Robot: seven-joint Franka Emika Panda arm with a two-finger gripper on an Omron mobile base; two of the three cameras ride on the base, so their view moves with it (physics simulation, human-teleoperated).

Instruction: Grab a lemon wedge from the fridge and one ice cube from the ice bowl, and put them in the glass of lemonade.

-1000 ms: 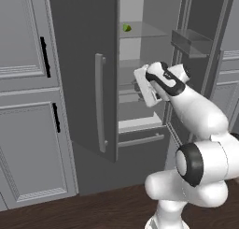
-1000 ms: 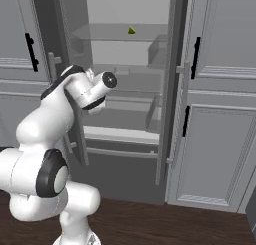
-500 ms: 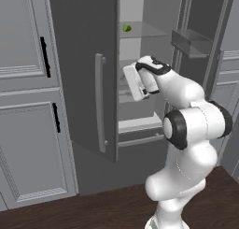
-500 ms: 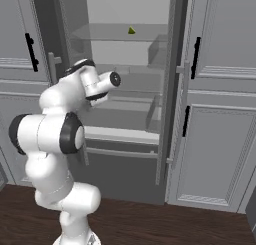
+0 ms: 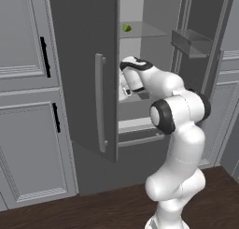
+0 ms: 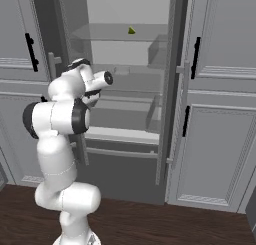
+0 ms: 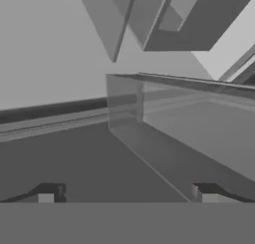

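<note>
- Now reaching forward, elbow opened out, gripper [image 7: 127,197] thrust inside the open fridge [image 5: 84,74] at drawer height, fingertips spread wide, holding nothing.
- Up above, well clear: lemon wedge [image 6: 131,30] lying on the top glass shelf [image 6: 100,36].

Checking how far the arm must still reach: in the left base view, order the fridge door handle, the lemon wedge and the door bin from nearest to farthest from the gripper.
1. Fridge door handle, beside the gripper, to its left.
2. Lemon wedge, on the glass shelf above.
3. Door bin, upper right, on the open door.
</note>
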